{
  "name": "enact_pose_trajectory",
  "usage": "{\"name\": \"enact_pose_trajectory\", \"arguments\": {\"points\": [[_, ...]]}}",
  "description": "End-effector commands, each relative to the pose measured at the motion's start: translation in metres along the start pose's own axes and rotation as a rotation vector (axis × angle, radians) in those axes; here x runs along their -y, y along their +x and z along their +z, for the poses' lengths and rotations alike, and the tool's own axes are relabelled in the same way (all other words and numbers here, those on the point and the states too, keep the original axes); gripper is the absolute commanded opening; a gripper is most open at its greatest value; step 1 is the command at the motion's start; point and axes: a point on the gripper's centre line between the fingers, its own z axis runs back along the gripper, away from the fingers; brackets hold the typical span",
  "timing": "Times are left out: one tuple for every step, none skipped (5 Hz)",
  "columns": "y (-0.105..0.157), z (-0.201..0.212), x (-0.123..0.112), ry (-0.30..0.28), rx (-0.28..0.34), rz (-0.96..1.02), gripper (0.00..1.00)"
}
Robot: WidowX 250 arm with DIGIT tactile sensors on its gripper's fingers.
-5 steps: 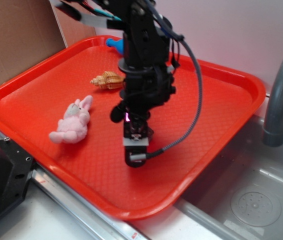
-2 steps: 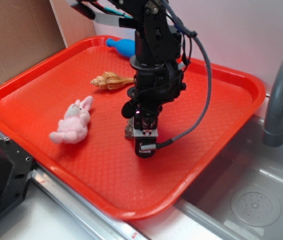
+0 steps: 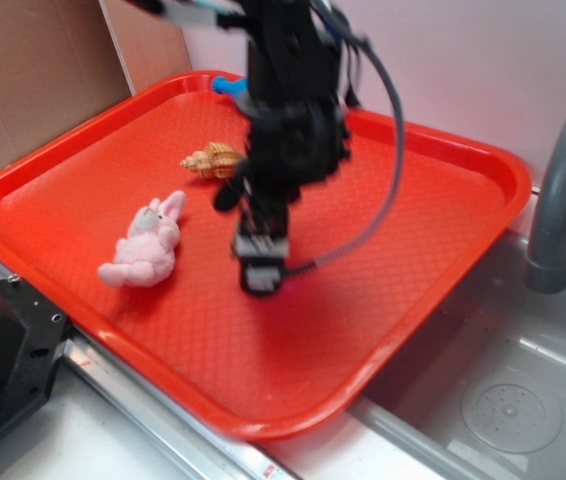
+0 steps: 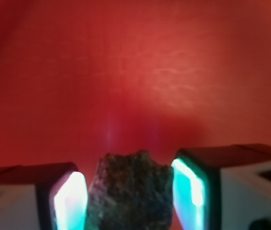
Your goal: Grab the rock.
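While the arm is motion-blurred in the exterior view, the wrist view shows the hand (image 4: 130, 194) closed onto the rock (image 4: 129, 191), one finger pad (image 4: 70, 201) against each side. The hand is over the red tray (image 3: 443, 250), with the pink bunny (image 3: 145, 246) at its 9 o'clock.

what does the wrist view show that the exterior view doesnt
Only the wrist view shows the rock sitting between the gripper's two lit fingers, close on both sides. Only the exterior view shows the pink bunny, the seashell, a blue object behind the arm, and the faucet with the sink. Both show the gripper over the red tray.
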Motion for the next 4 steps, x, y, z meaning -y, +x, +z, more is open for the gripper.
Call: {"name": "enact_pose_trajectory", "arguments": {"points": [[-0.044, 0.059, -0.038, -0.002, 0.098, 0.305, 0.0], [-0.069, 0.076, -0.062, 0.007, 0.071, 0.485, 0.0], [-0.104, 0.09, -0.072, 0.049, 0.08, 0.625, 0.0], [-0.114, 0.099, -0.078, 0.1, 0.098, 0.636, 0.0]]}}
